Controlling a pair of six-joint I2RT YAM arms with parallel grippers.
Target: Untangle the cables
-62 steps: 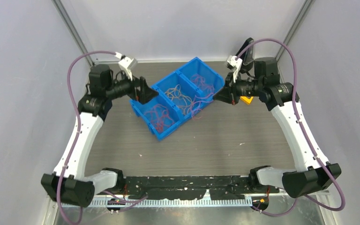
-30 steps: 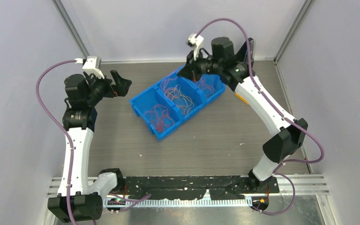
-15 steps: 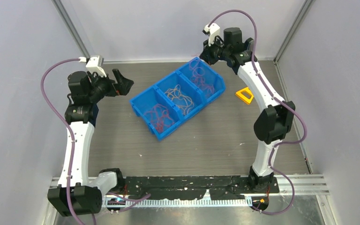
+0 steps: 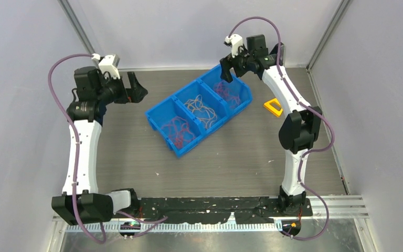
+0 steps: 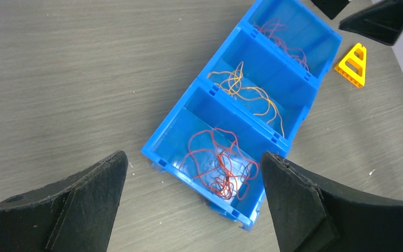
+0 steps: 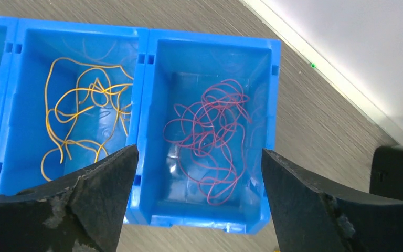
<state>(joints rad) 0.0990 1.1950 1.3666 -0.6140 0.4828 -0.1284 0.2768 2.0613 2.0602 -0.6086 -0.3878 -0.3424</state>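
A blue three-compartment bin point(image 4: 215, 128) sits mid-table. The cables lie sorted in it. Red cables point(image 4: 178, 128) point(image 5: 220, 160) fill the near-left compartment. Orange-yellow cables point(image 4: 202, 109) point(image 6: 81, 110) are in the middle one. Pinkish-purple cables point(image 4: 225, 92) point(image 6: 210, 131) are in the far-right one. My right gripper point(image 4: 230, 68) point(image 6: 199, 152) hovers above the far-right compartment, open, with nothing between its fingers. My left gripper point(image 4: 135, 89) point(image 5: 193, 157) hangs open and empty, high and to the left of the bin, looking down at the red compartment.
A small yellow triangular piece point(image 4: 273, 107) point(image 5: 352, 64) lies on the table right of the bin. Walls with metal corner posts close in the back and both sides. The arm bases stand along the near edge.
My right gripper, shut until half a second ago, now stands open over the far-right compartment. The right arm has moved back and down. My left gripper shifted slightly back.
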